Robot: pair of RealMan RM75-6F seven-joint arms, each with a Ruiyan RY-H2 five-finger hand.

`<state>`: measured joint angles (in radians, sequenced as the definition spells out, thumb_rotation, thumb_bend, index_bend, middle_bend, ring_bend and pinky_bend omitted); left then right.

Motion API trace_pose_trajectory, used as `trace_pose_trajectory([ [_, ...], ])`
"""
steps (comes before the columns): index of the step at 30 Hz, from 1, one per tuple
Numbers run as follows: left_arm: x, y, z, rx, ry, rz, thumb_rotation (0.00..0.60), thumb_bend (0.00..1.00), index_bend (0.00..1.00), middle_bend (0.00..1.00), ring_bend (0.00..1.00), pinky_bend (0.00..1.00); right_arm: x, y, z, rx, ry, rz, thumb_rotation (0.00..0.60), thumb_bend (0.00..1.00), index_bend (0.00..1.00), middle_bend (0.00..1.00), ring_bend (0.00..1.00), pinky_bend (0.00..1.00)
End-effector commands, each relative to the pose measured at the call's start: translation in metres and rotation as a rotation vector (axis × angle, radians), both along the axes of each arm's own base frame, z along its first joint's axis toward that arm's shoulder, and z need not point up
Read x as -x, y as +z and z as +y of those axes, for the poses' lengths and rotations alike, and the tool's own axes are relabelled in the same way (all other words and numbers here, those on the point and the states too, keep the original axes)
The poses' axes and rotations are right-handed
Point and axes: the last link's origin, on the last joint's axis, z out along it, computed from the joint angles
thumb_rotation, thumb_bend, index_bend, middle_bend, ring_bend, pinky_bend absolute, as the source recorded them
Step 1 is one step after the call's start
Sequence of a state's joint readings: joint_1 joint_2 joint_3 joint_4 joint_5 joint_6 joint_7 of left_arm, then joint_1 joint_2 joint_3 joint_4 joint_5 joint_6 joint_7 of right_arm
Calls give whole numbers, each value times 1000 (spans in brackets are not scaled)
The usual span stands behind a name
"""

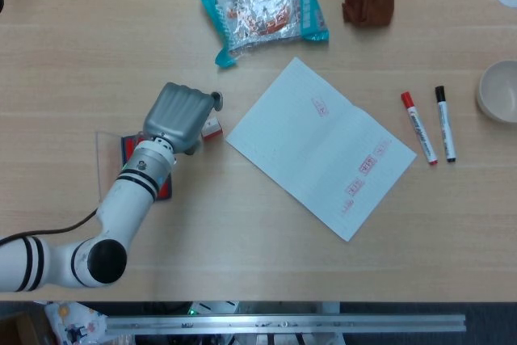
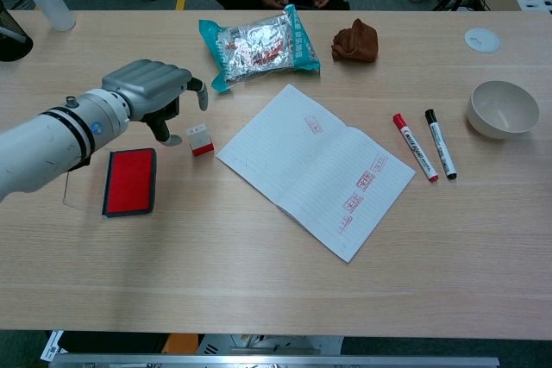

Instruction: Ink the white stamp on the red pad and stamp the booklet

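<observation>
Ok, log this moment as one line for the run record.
left hand: above stamp, not gripping | right hand: not in view | red pad: lid open, unused | booklet: open, prior marks | phase: reaching for stamp

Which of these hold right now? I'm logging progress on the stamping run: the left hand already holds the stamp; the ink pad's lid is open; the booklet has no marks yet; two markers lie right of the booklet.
1. The left hand already holds the white stamp. False: it hovers beside it, fingers apart, and the stamp stands on the table.
2. The red pad is open. True.
3. The booklet has no marks. False: several red imprints show.
4. Two markers lie right of the booklet. True: the red-capped marker and the black-capped marker.
</observation>
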<state>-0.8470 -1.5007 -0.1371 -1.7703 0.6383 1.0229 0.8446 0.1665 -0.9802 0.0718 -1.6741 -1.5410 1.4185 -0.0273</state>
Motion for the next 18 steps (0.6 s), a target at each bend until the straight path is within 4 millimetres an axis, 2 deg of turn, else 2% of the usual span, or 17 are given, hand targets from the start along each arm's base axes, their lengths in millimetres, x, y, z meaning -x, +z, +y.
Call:
trace_pose_trajectory([
  [1,-2,-10,5,-12,7,43,600,194,324,1000,1000,1000,2,0,2,2,-4,-3,600,201,238,359,288,303],
  [8,4,-17,11,-8,50,97,600,194,324,1000,1000,1000,6,5,7,21,-15,-6,600,200,238,359,288,303],
  [18,6,-25,7,27,50,136,600,194,326,1000,1000,1000,10,4,9,19,-21,-14,600,200,238,359,288,303],
])
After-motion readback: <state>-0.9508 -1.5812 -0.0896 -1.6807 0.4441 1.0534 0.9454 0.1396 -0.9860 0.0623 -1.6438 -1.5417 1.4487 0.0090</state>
